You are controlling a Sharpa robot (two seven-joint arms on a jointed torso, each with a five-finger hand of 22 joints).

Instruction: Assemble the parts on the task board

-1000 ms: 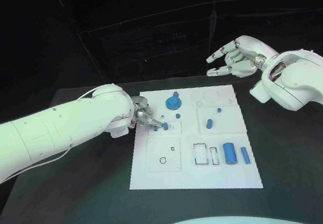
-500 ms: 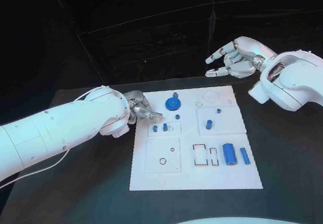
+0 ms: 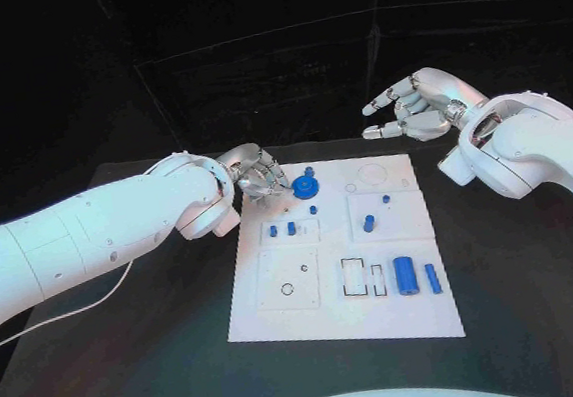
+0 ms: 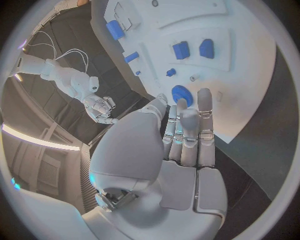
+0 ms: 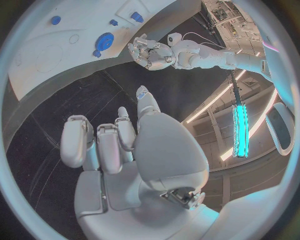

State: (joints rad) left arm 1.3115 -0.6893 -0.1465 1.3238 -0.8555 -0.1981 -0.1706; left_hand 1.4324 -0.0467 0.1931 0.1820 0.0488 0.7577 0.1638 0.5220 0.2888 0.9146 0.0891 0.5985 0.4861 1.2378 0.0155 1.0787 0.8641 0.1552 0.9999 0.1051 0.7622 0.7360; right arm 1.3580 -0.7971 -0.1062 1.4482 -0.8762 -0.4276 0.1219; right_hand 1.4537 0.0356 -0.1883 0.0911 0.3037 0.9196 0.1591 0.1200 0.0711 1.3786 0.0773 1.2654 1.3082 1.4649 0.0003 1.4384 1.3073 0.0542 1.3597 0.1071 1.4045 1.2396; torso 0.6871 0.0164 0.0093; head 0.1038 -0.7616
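The white task board (image 3: 317, 300) lies mid-table. A blue round disc (image 3: 305, 188) with a peg on it stands near the board's far edge. Two small blue pegs (image 3: 281, 229) stand on the left of the board, and a blue block (image 3: 369, 222) sits at its middle. A blue cylinder (image 3: 406, 275) and a thin bar (image 3: 433, 278) lie near the front right. My left hand (image 3: 254, 175) hovers at the board's far left corner and holds nothing. Its straight fingers (image 4: 187, 125) end just short of the disc (image 4: 182, 95). My right hand (image 3: 411, 107) is raised beyond the far right corner, fingers mostly curled and empty.
Black table (image 3: 124, 374) surrounds the board on all sides. Outlined recesses (image 3: 361, 275) and a small ring (image 3: 287, 288) mark the board's front half. My left forearm (image 3: 89, 243) stretches across the table left of the board.
My left hand has moved away from the small pegs on the left of the board to the far left corner beside the disc. The right hand has stayed put.
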